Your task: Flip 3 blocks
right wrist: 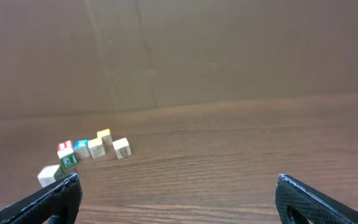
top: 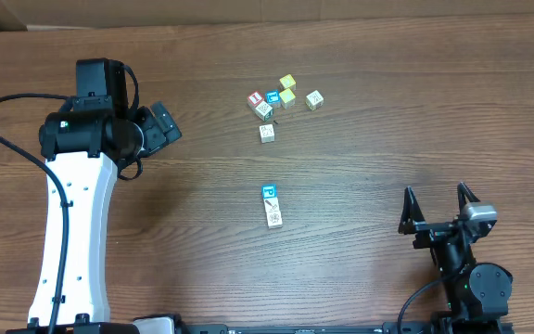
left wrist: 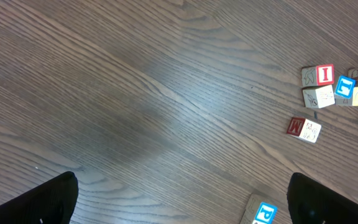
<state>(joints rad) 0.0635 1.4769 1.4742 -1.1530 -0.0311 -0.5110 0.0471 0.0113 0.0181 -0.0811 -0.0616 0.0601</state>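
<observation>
Left fingers [top: 167, 125], far left, and right fingers [top: 437, 206], near right, both spread wide, empty. The blocks [top: 272, 206] lie in a touching row mid-counter [top: 406, 102], blue face farthest. Other cubes [top: 281, 100] cluster beyond.

A red-faced cube [top: 255, 98] sits upper centre on the brown wooden table [top: 387, 111], with two yellow cubes [top: 287, 83] touching, to its right.
</observation>
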